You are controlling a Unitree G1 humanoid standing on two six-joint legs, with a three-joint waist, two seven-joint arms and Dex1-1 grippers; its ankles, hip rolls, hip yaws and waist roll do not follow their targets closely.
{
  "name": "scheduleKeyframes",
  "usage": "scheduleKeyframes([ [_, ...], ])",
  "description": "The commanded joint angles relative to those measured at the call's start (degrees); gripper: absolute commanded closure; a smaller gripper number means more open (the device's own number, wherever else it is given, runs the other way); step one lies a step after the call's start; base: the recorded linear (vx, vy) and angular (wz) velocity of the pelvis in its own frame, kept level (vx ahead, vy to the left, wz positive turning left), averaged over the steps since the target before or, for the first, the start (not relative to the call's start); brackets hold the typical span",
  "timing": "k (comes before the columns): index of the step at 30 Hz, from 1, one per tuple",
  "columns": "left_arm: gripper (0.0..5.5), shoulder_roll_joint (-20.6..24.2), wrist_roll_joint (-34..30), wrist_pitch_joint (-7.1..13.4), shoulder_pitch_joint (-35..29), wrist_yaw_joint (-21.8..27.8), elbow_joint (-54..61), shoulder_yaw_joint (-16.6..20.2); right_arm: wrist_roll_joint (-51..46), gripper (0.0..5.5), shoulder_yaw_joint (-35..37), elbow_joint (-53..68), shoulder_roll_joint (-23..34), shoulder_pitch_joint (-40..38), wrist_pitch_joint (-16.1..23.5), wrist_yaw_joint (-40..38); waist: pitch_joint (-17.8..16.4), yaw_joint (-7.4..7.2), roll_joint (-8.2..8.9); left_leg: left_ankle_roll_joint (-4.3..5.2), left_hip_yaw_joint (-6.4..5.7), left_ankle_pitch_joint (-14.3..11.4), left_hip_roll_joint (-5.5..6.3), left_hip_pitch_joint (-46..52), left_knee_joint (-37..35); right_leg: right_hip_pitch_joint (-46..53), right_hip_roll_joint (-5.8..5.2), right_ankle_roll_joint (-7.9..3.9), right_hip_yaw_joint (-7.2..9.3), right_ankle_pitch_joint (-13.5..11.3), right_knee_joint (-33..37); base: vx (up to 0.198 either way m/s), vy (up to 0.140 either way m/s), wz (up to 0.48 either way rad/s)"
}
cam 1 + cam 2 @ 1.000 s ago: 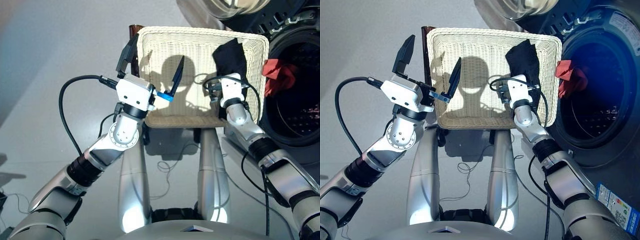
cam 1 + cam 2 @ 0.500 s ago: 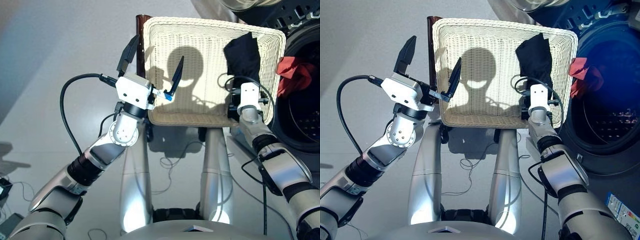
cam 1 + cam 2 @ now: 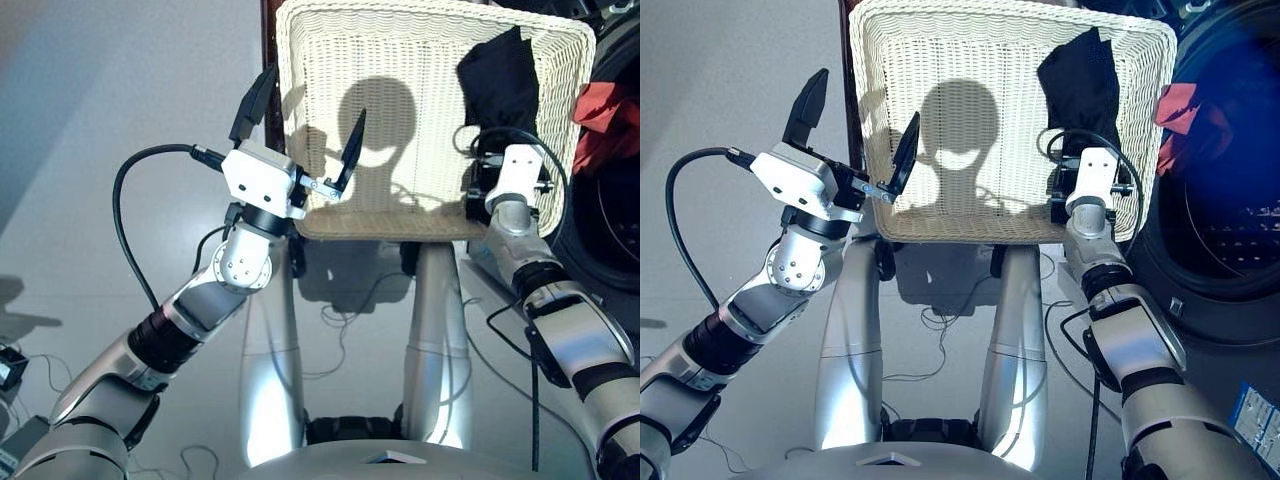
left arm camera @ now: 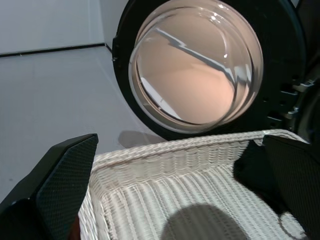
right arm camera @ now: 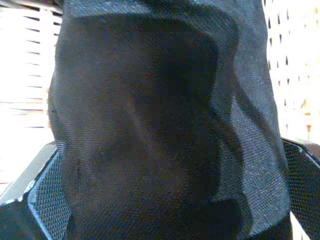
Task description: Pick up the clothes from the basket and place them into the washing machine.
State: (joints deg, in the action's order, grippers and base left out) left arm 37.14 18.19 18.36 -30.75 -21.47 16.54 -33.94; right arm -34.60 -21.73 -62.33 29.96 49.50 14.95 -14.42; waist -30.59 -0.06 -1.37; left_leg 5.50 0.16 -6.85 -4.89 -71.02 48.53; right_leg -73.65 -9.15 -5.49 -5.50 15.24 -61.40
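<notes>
The basket [image 3: 400, 110] sits straight ahead of me, just beyond my two arms. One garment [image 3: 500, 85] lies in its far right corner, and nothing else rests on the weave. My right gripper [image 3: 490, 165] reaches over the near right rim and meets that garment's near edge. My left gripper [image 3: 300, 125] hovers at the basket's left rim, one finger outside it, one over the weave. The washing machine [image 3: 1225, 240] stands to the right of the basket, with another garment [image 3: 605, 110] hanging at its drum mouth. The machine's door [image 4: 197, 65] stands behind the basket.
</notes>
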Motion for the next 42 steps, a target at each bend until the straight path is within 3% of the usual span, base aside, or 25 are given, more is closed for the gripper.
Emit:
scheduleKeyframes([
  [1, 0.00, -1.3, 1.4, 3.0, 1.6, 1.3, 7.4, 0.5, -4.3, 0.00, 1.6, -8.7, 2.4, 3.5, -3.9, -0.5, 0.8, 1.34, -5.42, -0.63, 2.17, -5.9, 0.04, 2.0, 7.3, 0.2, 0.59, -0.50, 2.06, -0.7, -0.4, 0.000, 0.000, 0.000],
  [2, 0.00, -1.1, 1.4, 3.1, 1.1, 1.4, 7.5, 0.9, -4.6, 0.00, 1.9, -8.5, 2.5, 4.1, -3.8, -0.3, 0.8, 1.31, -5.47, -0.91, 2.30, -4.3, 0.01, 0.4, 6.9, -1.4, 0.66, -0.31, 2.16, -2.1, 0.1, 0.084, -0.006, -0.108],
  [3, 0.00, -1.3, 1.7, 3.0, 1.7, 1.6, 7.4, 0.6, -4.9, 0.00, 1.8, -8.7, 2.3, 3.4, -3.9, 0.0, 0.8, 1.34, -5.47, -0.66, 2.23, -6.1, 0.01, 1.8, 8.0, -0.1, 0.62, -0.49, 2.07, -0.4, -1.1, -0.072, -0.005, -0.074],
  [4, 0.00, -1.2, 1.8, 3.0, 1.2, 1.8, 7.6, 1.0, -5.1, 0.00, 2.0, -8.5, 2.3, 3.9, -3.9, 0.3, 0.8, 1.35, -5.48, -0.96, 2.28, -4.6, -0.03, 0.2, 7.6, -1.7, 0.71, -0.29, 2.18, -1.7, -0.7, 0.065, -0.013, 0.002],
  [5, 0.00, -1.3, 1.9, 2.9, 1.6, 2.0, 7.6, 0.6, -5.4, 0.00, 1.8, -8.4, 2.1, 3.2, -3.9, 0.7, 0.8, 1.32, -5.44, -0.73, 2.15, -6.0, -0.02, 1.2, 8.3, -0.6, 0.68, -0.43, 2.09, -0.4, -1.4, 0.000, 0.000, 0.000],
  [6, 0.00, -1.4, 2.0, 2.9, 1.8, 2.2, 7.7, 0.6, -5.9, 2.57, 1.8, -8.3, 2.0, 3.0, -3.8, 1.1, 0.8, 1.30, -5.43, -0.65, 2.12, -6.5, -0.08, 1.5, 8.7, -0.3, 0.68, -0.47, 2.11, 0.2, -1.9, 0.006, -0.012, -0.177],
  [7, 0.00, -1.2, 2.0, 2.8, 1.1, 2.2, 7.8, 1.0, -6.2, 3.39, 2.0, -8.1, 2.2, 3.6, -3.7, 1.3, 0.8, 1.28, -5.38, -0.87, 2.23, -4.9, -0.18, 0.0, 8.0, -1.9, 0.67, -0.30, 2.26, -1.4, -1.2, 0.004, -0.007, -0.415],
  [8, 0.00, -1.3, 2.1, 2.8, 1.6, 2.2, 7.7, 0.7, -6.2, 4.23, 1.9, -8.2, 2.1, 3.1, -3.7, 1.3, 0.8, 1.28, -5.37, -0.66, 2.12, -6.2, -0.15, 1.1, 8.6, -0.8, 0.62, -0.46, 2.20, -0.1, -1.9, 0.004, -0.020, -0.385],
  [9, 0.00, -1.2, 2.2, 2.7, 1.7, 2.5, 7.8, 0.7, -6.7, 5.50, 1.9, -8.0, 1.9, 2.8, -3.5, 1.8, 0.8, 1.28, -5.25, -0.58, 2.07, -6.7, -0.16, 1.2, 9.1, -0.6, 0.62, -0.49, 2.26, 0.3, -2.3, 0.000, 0.000, 0.000],
  [10, 0.00, -1.1, 2.2, 2.7, 1.2, 2.6, 7.9, 1.2, -6.9, 5.50, 2.2, -7.8, 2.0, 3.4, -3.4, 1.9, 0.8, 1.25, -5.29, -0.85, 2.19, -5.0, -0.17, -0.4, 8.4, -2.2, 0.60, -0.28, 2.39, -1.4, -1.5, 0.004, -0.017, 0.308],
  [12, 0.00, -1.0, 2.4, 2.7, 2.0, 2.7, 7.9, 1.3, -7.6, 5.50, 2.3, -7.8, 1.7, 2.6, -3.3, 2.2, 0.8, 1.24, -5.24, -0.61, 2.07, -6.7, -0.20, 1.1, 9.1, -0.7, 0.50, -0.49, 2.33, 0.1, -2.2, 0.003, -0.005, 0.344],
  [13, 0.00, -0.9, 2.5, 2.7, 1.6, 2.7, 8.1, 1.8, -7.6, 5.50, 2.4, -7.5, 1.8, 3.3, -3.1, 2.2, 0.8, 1.20, -5.15, -0.87, 2.19, -5.0, -0.23, -0.4, 8.4, -2.1, 0.59, -0.25, 2.47, -1.6, -1.3, 0.004, -0.003, 0.204],
  [15, 0.00, -1.1, 2.6, 2.6, 2.5, 2.8, 8.1, 1.8, -7.6, 5.50, 2.3, -7.3, 1.5, 2.5, -2.9, 2.3, 0.8, 1.04, -5.00, -0.65, 2.11, -6.6, -0.24, 1.1, 9.0, -0.6, 0.46, -0.43, 2.49, -0.1, -1.9, 0.000, 0.000, 0.000],
  [16, 0.00, -1.0, 2.5, 2.5, 1.9, 2.8, 8.1, 2.2, -7.9, 5.50, 2.5, -6.6, 1.4, 3.0, -2.6, 2.3, 0.8, 0.97, -4.88, -0.92, 2.21, -4.9, -0.22, -0.3, 8.2, -1.9, 0.54, -0.21, 2.51, -1.8, -0.9, 0.000, 0.000, 0.000],
  [18, 0.00, -1.1, 2.5, 2.6, 2.7, 2.7, 7.9, 2.2, -7.5, 5.50, 2.1, -5.8, 1.0, 1.9, -2.1, 2.2, 0.8, 0.89, -4.61, -0.64, 2.10, -6.5, -0.20, 1.5, 8.6, -0.2, 0.54, -0.36, 2.36, -0.1, -1.5, 0.000, 0.000, 0.000],
  [19, 0.00, -1.2, 2.5, 2.6, 2.0, 2.9, 7.8, 2.6, -7.2, 5.50, 1.8, -4.3, 0.8, 2.1, -1.5, 2.0, 0.8, 0.77, -4.45, -0.91, 2.25, -4.7, -0.23, 0.2, 7.8, -1.4, 0.60, -0.13, 2.47, -1.8, -0.5, -0.061, 0.002, -0.069],
  [21, 0.00, -1.4, 2.5, 2.7, 2.6, 2.8, 7.7, 2.6, -7.2, 5.50, 1.7, -3.2, 0.4, 1.0, -0.9, 1.6, 0.8, 0.64, -4.27, -0.71, 2.09, -6.0, -0.18, 1.4, 8.3, -0.2, 0.57, -0.29, 2.34, -0.5, -1.0, 0.000, 0.000, 0.000],
  [22, 0.00, -1.4, 2.0, 2.7, 2.1, 2.5, 7.5, 3.1, -6.4, 5.50, 1.2, 1.3, 0.1, -0.1, 0.5, 0.9, 0.8, 0.26, -3.82, -0.94, 2.13, -4.2, -0.24, 0.5, 7.3, -0.9, 0.63, -0.13, 2.46, -2.1, 0.1, 0.000, 0.000, 0.000],
  [29, 0.00, -1.2, -1.7, 2.8, 3.2, 0.1, 6.7, 5.1, -5.4, 5.50, 4.3, 26.5, -2.5, -12.0, 7.6, -3.3, 0.8, -1.55, -1.98, -1.20, 2.46, -3.3, -0.69, 4.6, 2.9, 2.6, 0.83, -0.53, 2.70, -2.9, 3.8, -0.009, 0.001, -0.006],
  [36, 0.00, 0.0, -4.4, 3.8, 4.4, -1.3, 5.3, 6.9, -7.6, 5.50, 15.8, 43.9, -5.3, -24.7, 16.3, -7.1, 0.8, -3.66, -0.04, -1.67, 2.15, -2.7, -0.61, 9.7, -1.5, 7.7, 1.51, -0.96, 3.05, -3.8, 8.6, 0.000, 0.000, 0.000],
  [42, 0.00, -0.1, -4.5, 4.6, 5.1, -2.2, 5.6, 8.4, -5.8, 5.50, 24.7, 45.0, -5.8, -26.0, 20.3, -14.1, 0.8, -4.32, 0.71, -1.77, 1.74, -3.0, -0.64, 11.8, -2.2, 10.2, 1.67, -1.02, 3.01, -3.6, 9.8, 0.000, 0.000, 0.000],
])
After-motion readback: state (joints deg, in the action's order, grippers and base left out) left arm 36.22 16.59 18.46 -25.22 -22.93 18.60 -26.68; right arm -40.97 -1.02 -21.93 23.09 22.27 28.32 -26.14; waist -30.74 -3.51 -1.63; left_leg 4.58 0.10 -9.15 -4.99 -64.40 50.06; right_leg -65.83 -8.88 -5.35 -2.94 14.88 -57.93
